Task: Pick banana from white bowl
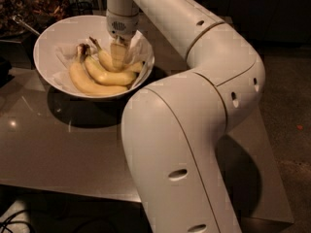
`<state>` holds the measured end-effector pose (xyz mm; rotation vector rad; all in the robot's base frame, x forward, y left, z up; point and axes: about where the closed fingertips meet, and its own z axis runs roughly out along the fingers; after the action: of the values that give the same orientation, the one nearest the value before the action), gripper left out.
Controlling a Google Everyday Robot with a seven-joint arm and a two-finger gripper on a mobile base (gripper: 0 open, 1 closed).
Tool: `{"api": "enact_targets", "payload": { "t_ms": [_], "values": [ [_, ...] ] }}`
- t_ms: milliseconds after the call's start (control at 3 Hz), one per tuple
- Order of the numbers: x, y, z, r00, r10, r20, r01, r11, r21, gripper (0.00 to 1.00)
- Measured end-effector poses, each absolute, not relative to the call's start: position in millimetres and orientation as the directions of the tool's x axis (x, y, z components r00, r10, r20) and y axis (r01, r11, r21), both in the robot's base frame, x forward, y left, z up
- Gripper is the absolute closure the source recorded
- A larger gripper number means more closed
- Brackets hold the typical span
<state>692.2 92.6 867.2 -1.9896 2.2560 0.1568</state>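
Banana [105, 60]: single, pale yellow, lying in the white bowl [51, 33] at upper left of the frame, on the far right side of the bowl's inside. Its thin brown stem points up and to the left; its body runs down and to the right toward the bowl's right rim. Gripper [119, 57] comes straight down from the top of the frame and sits right on the banana's middle, hiding that stretch; the stem end shows to the gripper's left and a short yellow piece shows to its right. Contact looks made, but whether the gripper is clamped on the fruit or loose over it cannot be told. Crumpled white paper lining [142, 45] shows just right of the gripper, against the bowl wall. Two joined bananas [97, 79], meeting at a dark brown crown, lie in front of the single one, nearer the bowl's lower rim, touching or nearly touching it along their length. Bowl stands on a glossy grey-brown table [58, 144], casting a dark shadow below it. The big white arm [194, 130] fills the centre and right of the frame, elbow at right, its upper link reaching back to the bowl. Dark clutter [34, 4] lies behind the bowl at the upper left corner.
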Motion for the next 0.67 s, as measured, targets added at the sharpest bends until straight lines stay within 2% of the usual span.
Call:
{"api": "enact_targets", "payload": {
  "t_ms": [667],
  "values": [
    [692.2,92.6,866.7,-0.123,-0.979,-0.165,-0.992,0.126,-0.008,0.36]
  ]
}}
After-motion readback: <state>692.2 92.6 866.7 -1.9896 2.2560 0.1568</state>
